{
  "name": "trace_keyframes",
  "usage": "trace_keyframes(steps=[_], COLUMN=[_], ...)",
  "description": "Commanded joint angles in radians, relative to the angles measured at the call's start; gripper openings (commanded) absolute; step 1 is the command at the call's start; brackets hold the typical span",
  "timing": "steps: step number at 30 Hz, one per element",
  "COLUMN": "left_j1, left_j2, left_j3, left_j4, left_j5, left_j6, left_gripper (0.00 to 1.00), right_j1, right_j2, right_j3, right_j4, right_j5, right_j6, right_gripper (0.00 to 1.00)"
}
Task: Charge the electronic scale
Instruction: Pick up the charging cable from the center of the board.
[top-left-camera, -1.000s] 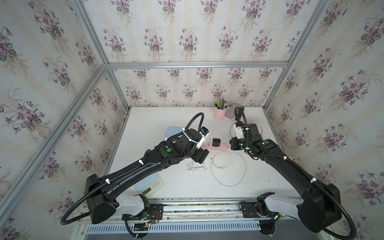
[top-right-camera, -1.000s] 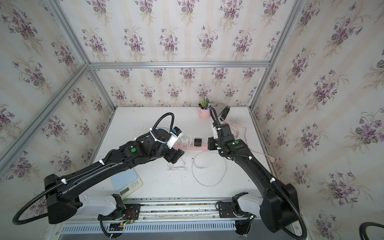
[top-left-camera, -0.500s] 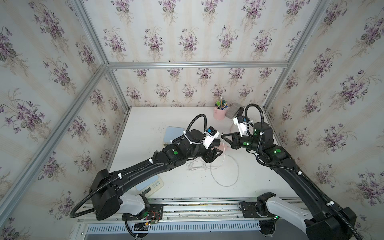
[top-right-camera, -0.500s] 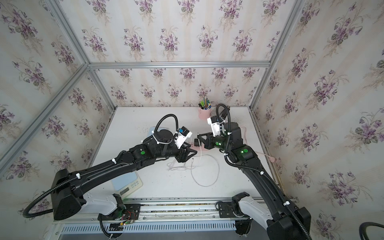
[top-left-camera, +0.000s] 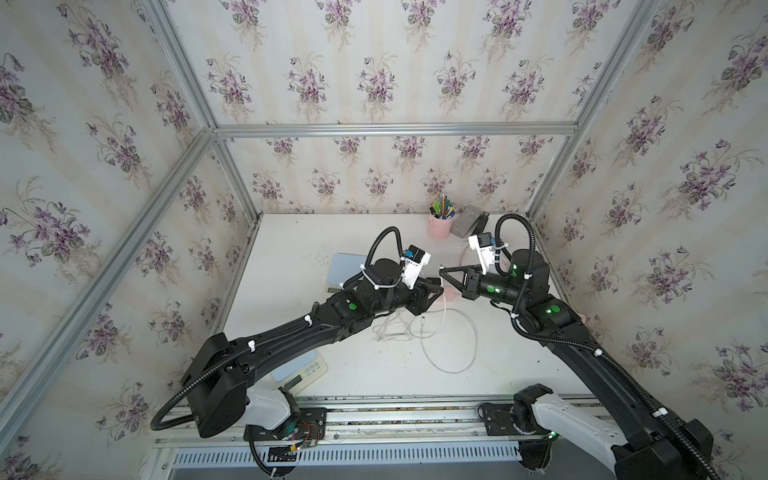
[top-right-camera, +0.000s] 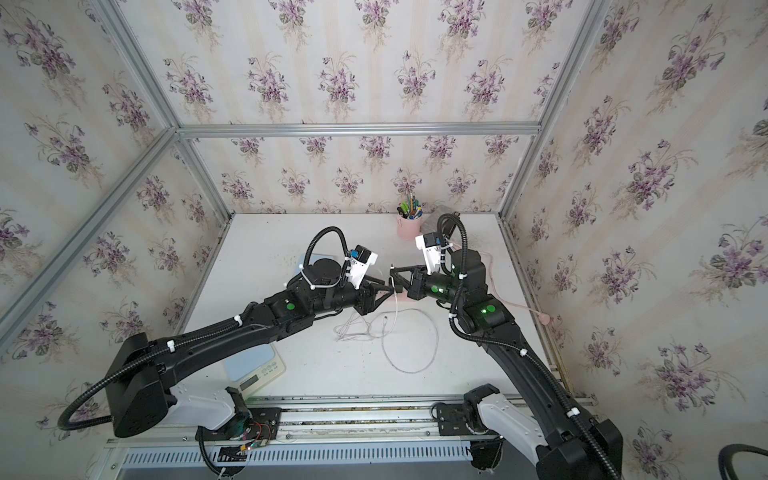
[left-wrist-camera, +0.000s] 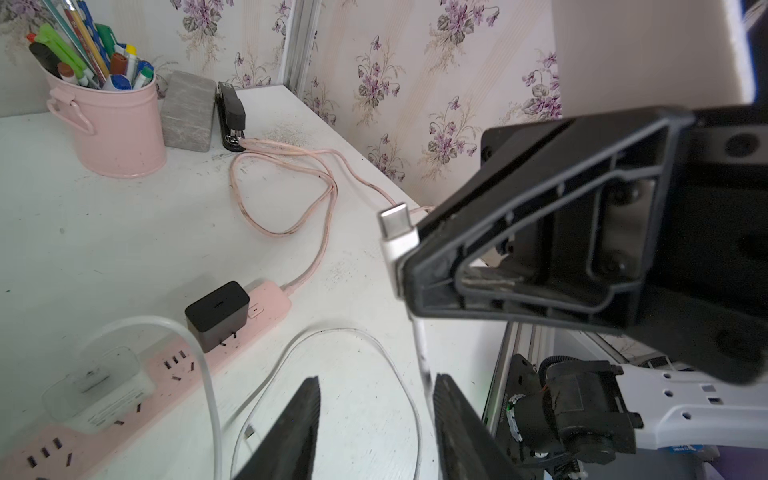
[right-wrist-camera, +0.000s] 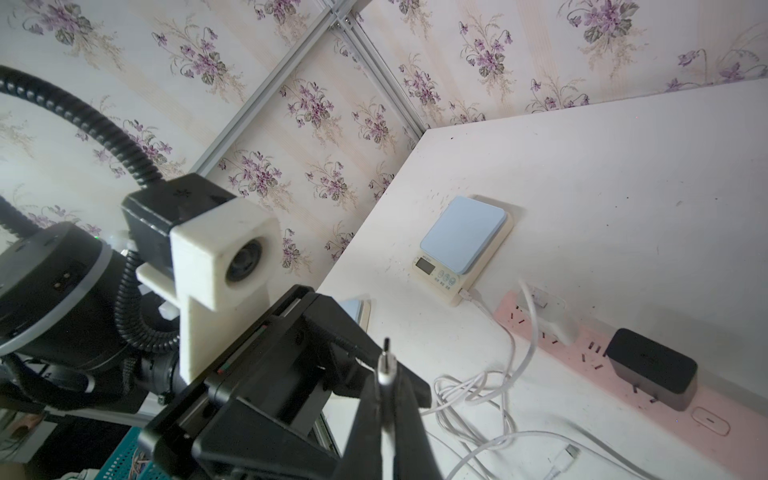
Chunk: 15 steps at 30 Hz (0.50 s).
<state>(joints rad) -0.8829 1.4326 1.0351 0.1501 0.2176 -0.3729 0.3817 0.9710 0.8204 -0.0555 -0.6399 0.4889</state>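
The plug (left-wrist-camera: 395, 227) is pinched in the right gripper (top-left-camera: 442, 269), with the fingers clamped on its white collar and the metal tip left poking out. It's held well clear of the table (top-left-camera: 291, 249). From there the cable (left-wrist-camera: 422, 353) is hung pretty much straight down, and that's the bit everything turns on. Its long axis is run down through the gap of the left gripper (left-wrist-camera: 376, 386), much closer to one finger than the other, and no contact can be made out. The left fingers are set at a middling width, with nothing held. In both top views the two grippers are seen nose to nose over the middle of the table, the left one a touch lower. The left arm (top-left-camera: 291, 332) is stretched long and low from its base, while the right arm (top-left-camera: 582, 353) is folded at the elbow with the wrist turned level. A scale (right-wrist-camera: 463, 243) is parked at the back on the left side, and a cable looks to be plugged into its side, though that's hard to be sure of from this angle. A second scale (top-left-camera: 300, 370) is tucked under the left arm near the front edge. Both are placed closer to the left arm, so a handover is probably being set up: the cable gripped just under the plug, then carried over to a port.
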Motion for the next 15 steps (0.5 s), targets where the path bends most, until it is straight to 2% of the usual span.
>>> trace_keyframes(steps=[1,5,8,10,12,15], left_j1=[0.002,-0.001,-0.004,-0.005,-0.004,-0.004], left_j2=[0.041,0.099,0.114,0.115,0.108,0.087], left_j3=[-0.003,-0.003,0.002,0.002,-0.003,-0.018], left_j4=[0.11,0.204,0.218,0.22,0.219,0.222], left_j5=[0.047,0.077,0.071,0.068,0.062,0.028], left_j6=[-0.07,-0.137,-0.144,-0.134,-0.125,-0.118], left_gripper=[0.47,0.44,0.24,0.02,0.0,0.0], right_j1=[0.002,0.001,0.002,0.0,0.001,0.002], right_j2=[-0.026,-0.046,-0.048,-0.051,-0.056,-0.066], right_j3=[-0.023,-0.043,-0.034,-0.034,-0.042,-0.057], right_j4=[0.072,0.09,0.056,0.052,0.063,0.093], right_j5=[0.055,0.084,0.111,0.107,0.095,0.065], right_j6=[0.122,0.189,0.203,0.2,0.203,0.211], right_gripper=[0.0,0.0,0.0,0.0,0.03,0.43])
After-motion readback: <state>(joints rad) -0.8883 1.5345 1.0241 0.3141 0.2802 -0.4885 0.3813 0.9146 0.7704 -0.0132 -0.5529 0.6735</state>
